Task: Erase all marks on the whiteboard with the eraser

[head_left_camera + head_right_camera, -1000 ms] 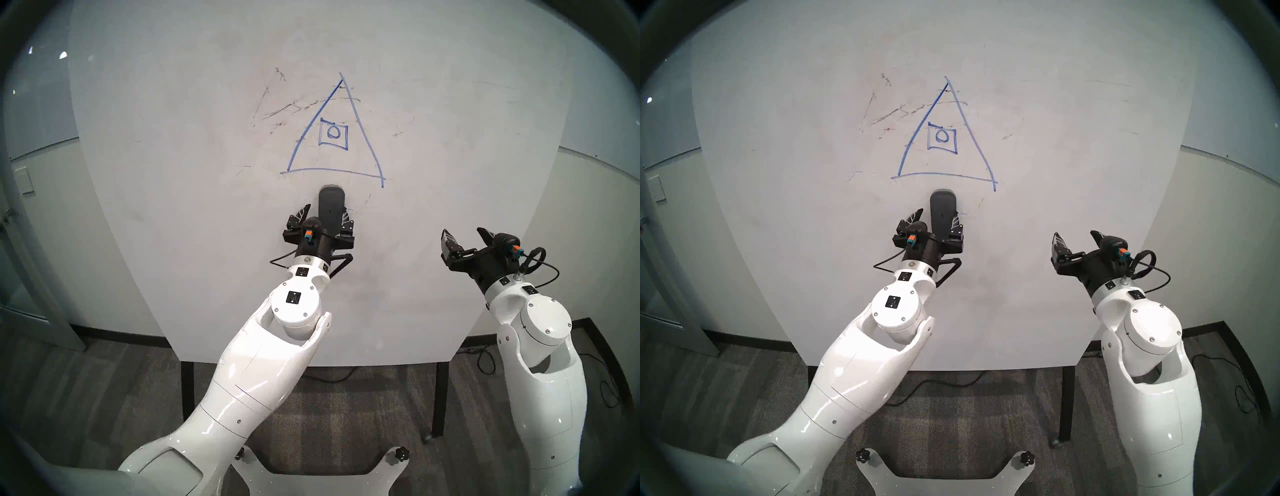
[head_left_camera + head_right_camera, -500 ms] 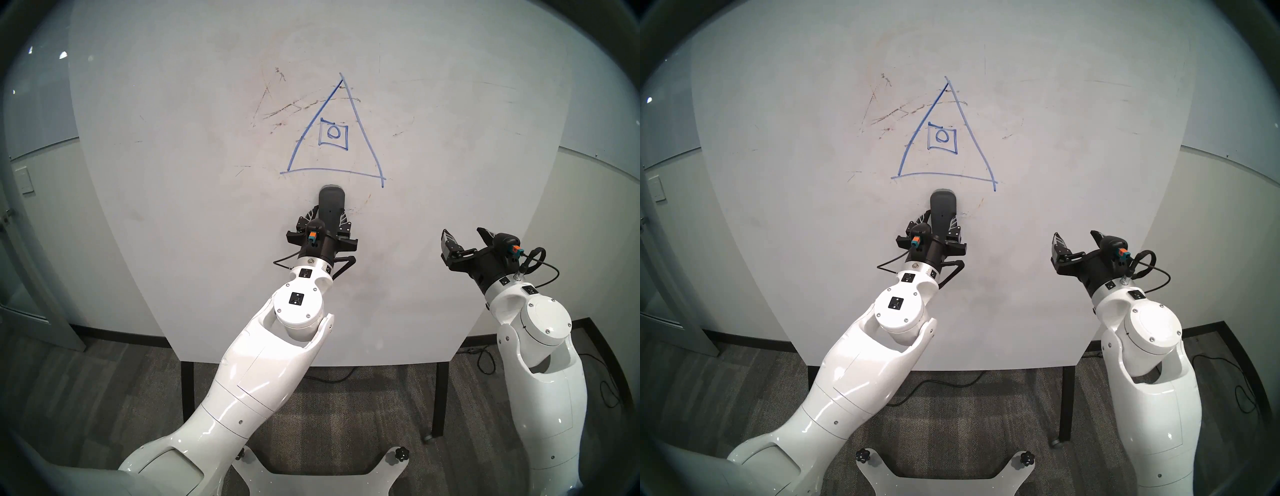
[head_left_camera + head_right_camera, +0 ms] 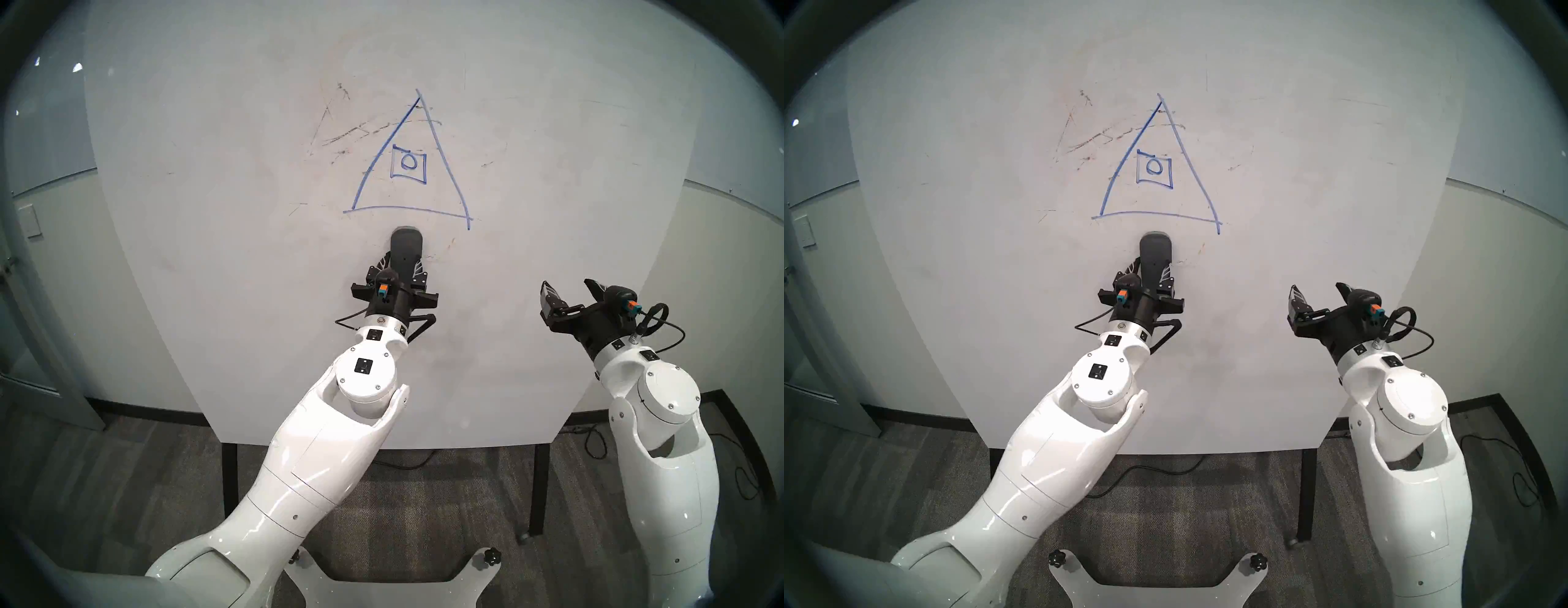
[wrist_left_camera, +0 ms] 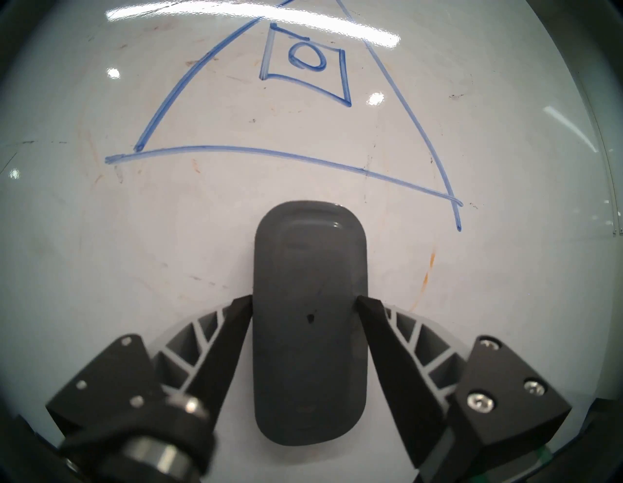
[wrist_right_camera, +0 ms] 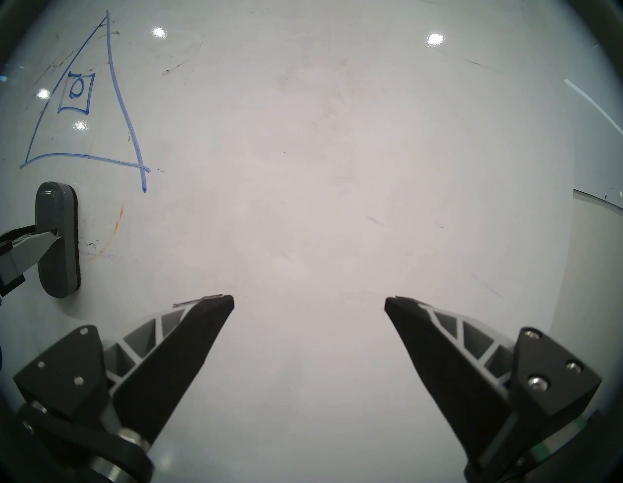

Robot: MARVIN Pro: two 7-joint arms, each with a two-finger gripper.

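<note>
My two arms [image 3: 322, 441] are glossy white shells with seam lines, small silver screws and square black insets on the round wrist housings. Each ends in a black pincer: left pincer [image 4: 305, 300], right pincer [image 5: 308, 303], with dark tapered fingers [image 5: 188, 337] backed by grey ribbed lattice and screwed black mounts. Orange-and-teal connectors and thin black cables [image 3: 662, 327] sit at the wrists. White base plate with black knobs [image 3: 492, 555] below.
</note>
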